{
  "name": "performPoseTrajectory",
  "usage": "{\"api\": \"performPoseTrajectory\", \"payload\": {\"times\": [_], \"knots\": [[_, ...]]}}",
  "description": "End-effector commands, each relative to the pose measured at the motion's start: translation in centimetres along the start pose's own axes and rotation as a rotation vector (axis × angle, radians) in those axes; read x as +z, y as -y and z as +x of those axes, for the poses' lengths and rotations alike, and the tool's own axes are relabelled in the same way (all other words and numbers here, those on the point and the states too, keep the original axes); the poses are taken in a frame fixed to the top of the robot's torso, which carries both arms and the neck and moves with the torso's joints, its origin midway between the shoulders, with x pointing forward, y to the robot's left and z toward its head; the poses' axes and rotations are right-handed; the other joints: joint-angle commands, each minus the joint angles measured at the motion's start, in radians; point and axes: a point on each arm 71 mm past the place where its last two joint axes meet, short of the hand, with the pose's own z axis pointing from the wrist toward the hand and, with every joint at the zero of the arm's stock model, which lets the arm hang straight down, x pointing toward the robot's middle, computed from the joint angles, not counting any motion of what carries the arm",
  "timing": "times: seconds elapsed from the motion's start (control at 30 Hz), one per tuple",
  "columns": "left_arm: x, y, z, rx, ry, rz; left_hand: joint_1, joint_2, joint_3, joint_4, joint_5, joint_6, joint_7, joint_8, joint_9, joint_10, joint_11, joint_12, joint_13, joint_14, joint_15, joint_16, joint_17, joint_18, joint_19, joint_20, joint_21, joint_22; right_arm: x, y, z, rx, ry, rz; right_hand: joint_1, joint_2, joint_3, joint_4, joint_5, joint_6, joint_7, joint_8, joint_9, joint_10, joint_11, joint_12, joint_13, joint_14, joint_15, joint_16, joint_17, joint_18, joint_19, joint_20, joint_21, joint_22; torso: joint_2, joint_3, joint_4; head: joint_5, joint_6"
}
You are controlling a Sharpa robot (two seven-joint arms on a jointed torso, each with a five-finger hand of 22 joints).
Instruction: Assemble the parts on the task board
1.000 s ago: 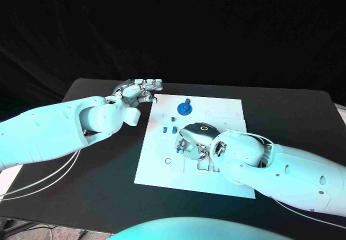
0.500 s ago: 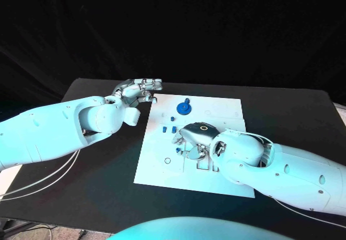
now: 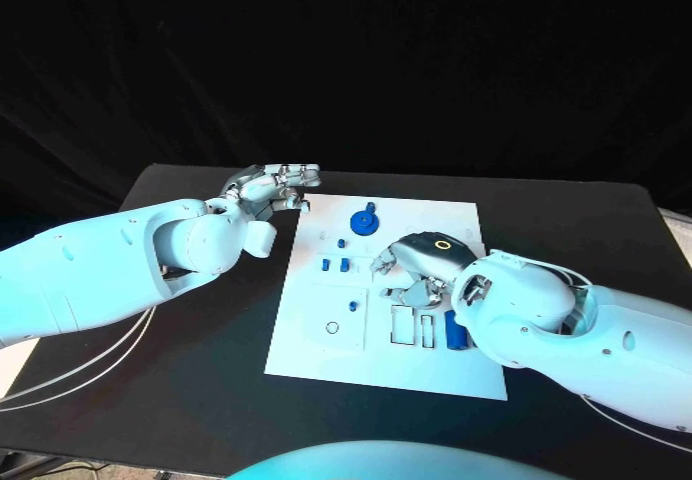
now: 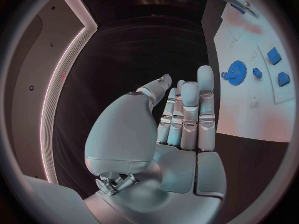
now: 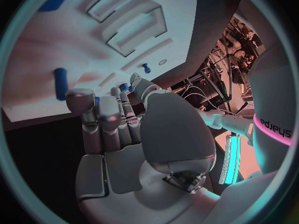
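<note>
Here we hold our left hand (image 3: 274, 184) empty, fingers together, off the task board's (image 3: 325, 350) far-left corner. Our right hand (image 3: 415, 272) hovers mid-board; its partly open fingers hold nothing. The blue gear (image 3: 366, 220) looks light, rigid; grip its rim.

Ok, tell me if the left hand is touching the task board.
Apart. In the head view the left hand sits beyond the task board corner, with black table showing between its fingers and the white edge.
</note>
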Motion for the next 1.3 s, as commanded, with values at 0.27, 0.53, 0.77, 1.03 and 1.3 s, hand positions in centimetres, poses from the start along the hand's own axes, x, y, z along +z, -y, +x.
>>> {"api": "performPoseTrajectory", "payload": {"times": [0.27, 0.53, 0.77, 1.03, 1.3], "knots": [[-0.1, 0.1, 0.4, -0.009, -0.045, 0.006, 0.009, 0.003, 0.001, -0.008, 0.004, -0.007, 0.001, 0.006, 0.000, -0.007, 0.003, 0.008, 0.001, -0.007, 0.003, -0.002, -0.001, 0.011, -0.006, 0.000, -0.004, -0.002, -2.3, 3.8, -2.8, -0.038, 0.020, 0.124, 0.015, -0.033, -0.064, 0.021, -0.006, 0.012, -0.029, -0.006, -0.004, -0.013, -0.015, 0.005, -0.006, 0.015, -0.015, 0.012, -0.002, 0.012, 0.017, -0.010, 0.005, 0.007, -0.001, -0.0004, -0.0056, -0.030, 0.021], [-0.1, 0.1, 0.6, -0.011, -0.061, 0.009, 0.010, 0.003, 0.001, -0.008, 0.004, -0.007, 0.001, 0.006, 0.000, -0.007, 0.003, 0.008, 0.001, -0.008, 0.003, -0.003, -0.002, 0.011, -0.006, 0.000, -0.004, -0.002, -3.1, 5.2, -2.5, -0.075, -0.039, 0.146, 0.068, -0.053, -0.108, 0.019, -0.011, 0.010, -0.050, -0.005, -0.003, -0.040, -0.023, -0.004, -0.005, 0.022, -0.019, 0.027, 0.010, 0.008, 0.029, -0.015, 0.018, 0.028, -0.001, -0.0002, -0.0049, -0.040, 0.030], [0.0, 0.1, 1.0, -0.015, -0.077, 0.009, 0.011, 0.004, 0.001, -0.009, 0.004, -0.007, 0.001, 0.007, 0.001, -0.007, 0.003, 0.010, 0.001, -0.008, 0.003, -0.003, -0.003, 0.011, -0.007, 0.000, -0.004, -0.002, -2.7, 5.2, -1.8, -0.081, -0.079, 0.143, 0.090, -0.019, -0.105, 0.026, -0.010, 0.045, -0.046, 0.003, 0.001, -0.006, -0.030, 0.015, -0.002, 0.027, -0.024, 0.032, 0.011, 0.007, 0.035, -0.019, 0.024, 0.036, 0.000, 0.0001, -0.0028, -0.045, 0.035], [0.0, 0.0, 0.9, -0.014, -0.076, 0.007, 0.011, 0.004, 0.001, -0.009, 0.004, -0.007, 0.001, 0.007, 0.001, -0.007, 0.003, 0.010, 0.001, -0.008, 0.003, -0.003, -0.003, 0.011, -0.007, 0.000, -0.004, -0.002, -2.0, 4.8, -1.0, -0.071, -0.093, 0.138, 0.100, 0.032, -0.079, 0.035, -0.010, 0.087, -0.038, 0.010, 0.004, 0.044, -0.034, 0.031, -0.003, 0.032, -0.027, 0.037, 0.014, 0.004, 0.044, -0.022, 0.032, 0.048, 0.000, -0.0001, -0.0017, -0.039, 0.033], [-0.1, 0.0, 1.0, -0.014, -0.076, 0.004, 0.012, 0.005, 0.001, -0.010, 0.005, -0.007, 0.001, 0.007, 0.001, -0.008, 0.003, 0.011, 0.001, -0.008, 0.003, -0.002, -0.002, 0.011, -0.007, 0.000, -0.004, -0.002, -1.6, 4.6, -0.6, -0.057, -0.091, 0.130, 0.104, 0.065, -0.045, 0.043, -0.010, 0.139, -0.033, 0.019, 0.007, 0.121, -0.029, 0.044, -0.005, 0.034, -0.024, 0.037, 0.011, 0.001, 0.056, -0.020, 0.045, 0.065, 0.001, -0.0009, -0.0032, -0.038, 0.028]]}}
